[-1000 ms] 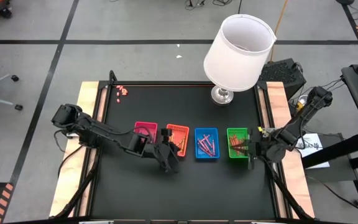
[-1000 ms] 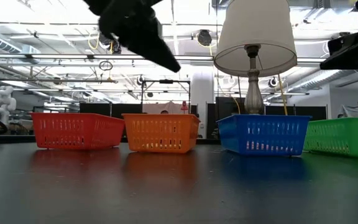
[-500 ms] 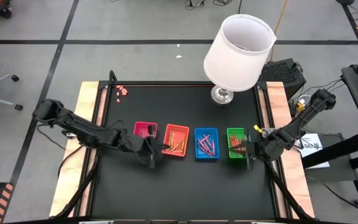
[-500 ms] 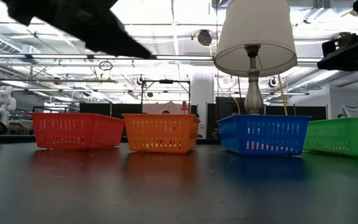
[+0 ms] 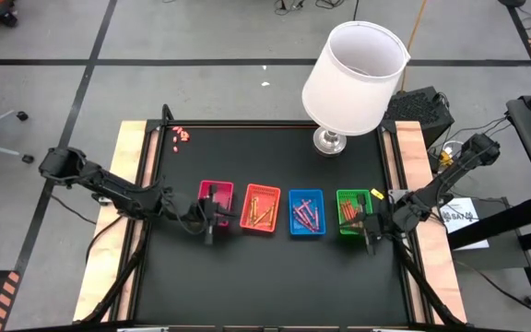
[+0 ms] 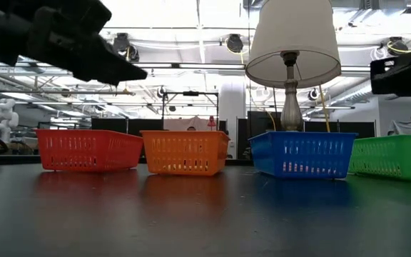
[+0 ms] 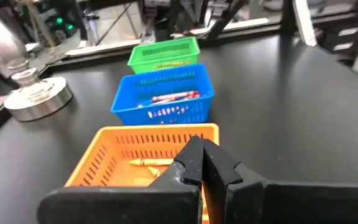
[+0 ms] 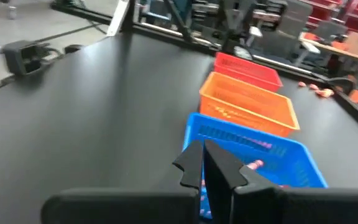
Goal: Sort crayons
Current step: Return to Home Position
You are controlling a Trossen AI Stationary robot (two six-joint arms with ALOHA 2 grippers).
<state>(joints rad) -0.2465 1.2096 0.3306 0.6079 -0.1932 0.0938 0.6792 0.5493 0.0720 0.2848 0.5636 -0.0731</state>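
Over the last second we logged the left arm drawing back leftward from in front of the orange bin (image 6: 184,153). At this reading the left fingers (image 7: 190,163) were pressed together, empty, near the front of the red bin (image 6: 88,150). The right fingers (image 8: 190,165), likewise closed on nothing, had barely shifted by the green bin's (image 6: 394,157) front corner. Most of the crayons (image 7: 173,97) we could see lay inside a bin; we saw a few small pink pieces loose on the worktop (image 6: 191,214) near its back-left corner. We judged the left arm to be moving toward the red bin and the right arm to be staying by the green one.
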